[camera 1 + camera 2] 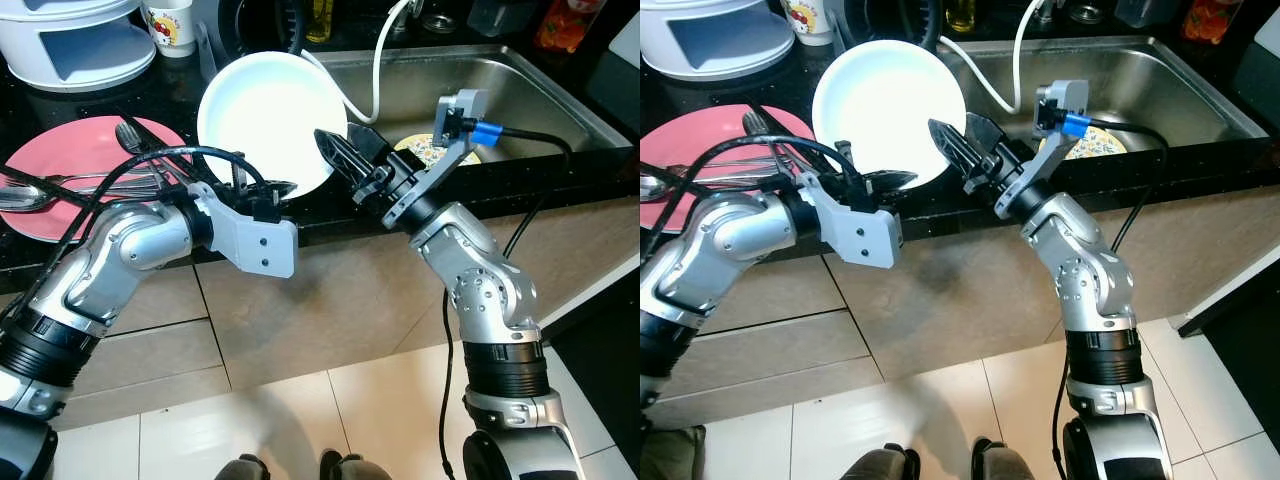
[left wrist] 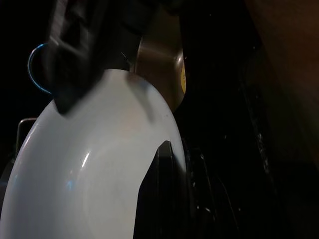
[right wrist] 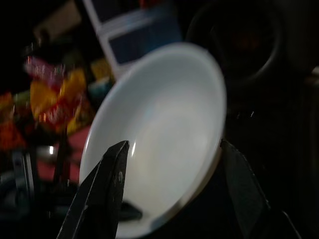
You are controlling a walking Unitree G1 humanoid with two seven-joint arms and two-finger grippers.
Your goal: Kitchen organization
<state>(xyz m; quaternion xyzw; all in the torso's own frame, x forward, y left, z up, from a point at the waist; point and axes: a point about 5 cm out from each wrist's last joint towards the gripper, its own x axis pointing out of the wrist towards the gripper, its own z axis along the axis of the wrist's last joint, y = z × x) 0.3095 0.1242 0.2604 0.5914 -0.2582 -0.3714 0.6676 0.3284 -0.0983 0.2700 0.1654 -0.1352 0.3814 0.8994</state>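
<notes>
A white plate (image 1: 268, 115) stands tilted on edge above the black counter's front edge. My left gripper (image 1: 262, 187) is shut on its lower rim; in the left wrist view one black finger (image 2: 163, 194) lies across the plate's (image 2: 89, 174) white face. My right gripper (image 1: 348, 155) is open at the plate's lower right rim. In the right wrist view both spread fingers (image 3: 102, 191) frame the plate (image 3: 164, 124). I cannot tell whether they touch it.
A pink plate (image 1: 75, 150) with forks and spoons lies on the counter at the left. The steel sink (image 1: 530, 90) at the right holds a patterned dish (image 1: 420, 150) and a white hose (image 1: 378, 70). A white stacked container (image 1: 80, 45) and a mug (image 1: 170, 25) stand behind.
</notes>
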